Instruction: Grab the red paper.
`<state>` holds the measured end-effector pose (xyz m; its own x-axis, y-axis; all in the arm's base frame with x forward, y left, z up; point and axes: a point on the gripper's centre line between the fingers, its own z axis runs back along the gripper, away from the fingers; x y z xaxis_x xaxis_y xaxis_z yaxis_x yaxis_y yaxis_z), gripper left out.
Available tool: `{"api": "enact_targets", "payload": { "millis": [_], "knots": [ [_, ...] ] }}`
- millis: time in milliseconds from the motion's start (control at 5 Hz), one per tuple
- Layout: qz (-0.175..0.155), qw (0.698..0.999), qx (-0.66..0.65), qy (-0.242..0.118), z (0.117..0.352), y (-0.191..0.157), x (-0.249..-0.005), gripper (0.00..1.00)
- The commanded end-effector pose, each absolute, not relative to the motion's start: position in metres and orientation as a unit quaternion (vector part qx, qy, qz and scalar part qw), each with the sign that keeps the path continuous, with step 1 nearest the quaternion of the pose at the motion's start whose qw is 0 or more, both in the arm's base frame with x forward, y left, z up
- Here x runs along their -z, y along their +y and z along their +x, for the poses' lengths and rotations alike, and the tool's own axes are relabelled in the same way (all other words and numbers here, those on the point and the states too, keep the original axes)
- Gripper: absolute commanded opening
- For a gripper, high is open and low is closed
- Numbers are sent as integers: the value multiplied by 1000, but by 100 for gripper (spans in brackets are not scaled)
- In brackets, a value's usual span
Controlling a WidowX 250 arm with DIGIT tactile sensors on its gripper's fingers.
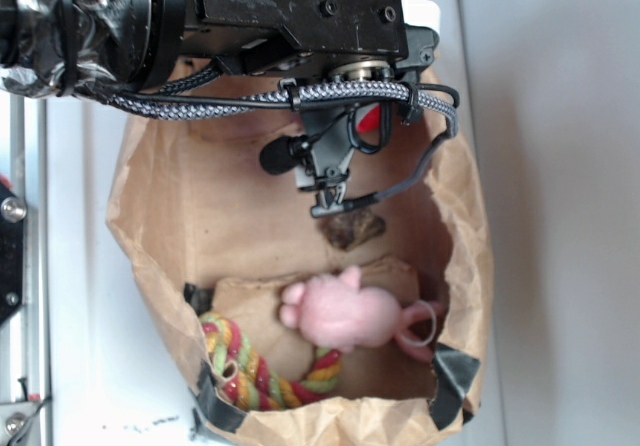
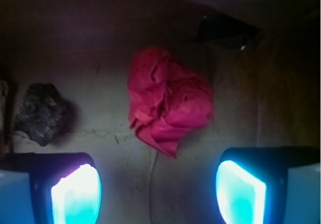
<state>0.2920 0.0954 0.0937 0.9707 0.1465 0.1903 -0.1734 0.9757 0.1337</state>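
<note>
Inside the brown paper bag (image 1: pixel 160 216), which lies open toward the exterior camera on a pale surface (image 1: pixel 560 216), we see several things on its floor. Near the mouth sits a pink plush toy (image 1: pixel 345 311), and beside it — toward the bag's lower corner in that view — a red-yellow-green braided rope toy (image 1: pixel 255 371) curls round, one end reaching under the plush. Deeper in rests a small brown lump (image 1: pixel 352 228). The red paper (image 1: pixel 370 118) lies deepest of all; from outside we catch only a sliver of red behind the arm's cabling.

Our wrist view shows it far better. The red paper (image 2: pixel 168 101) is a creased wad sitting alone on the bag floor, roughly centred between the two fingers. Its long axis runs from upper left to lower right in this view, narrowing to a point at its lower edge that aims toward the gap between the fingers. The brown lump (image 2: pixel 42 113) lies well to the paper's left, apart from it.

The gripper (image 2: pixel 158 189) hangs above the bag floor with its jaws spread wide — wider than the wad — and nothing is held between them. The fingers (image 2: pixel 75 194) glow cyan at the bottom edge of the view, clear of the paper.
</note>
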Motion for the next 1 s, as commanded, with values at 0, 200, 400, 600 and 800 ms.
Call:
{"api": "enact_targets", "payload": {
  "millis": [0,200,400,600,800],
  "knots": [
    [62,983,-109,-133,321,123,-123,100],
    [57,984,-106,-131,325,118,-123,100],
    [64,984,-105,-130,329,115,-118,100],
    [61,984,-106,-130,329,110,-114,100],
    [45,984,-103,-138,332,103,-111,100]
  ]
}}
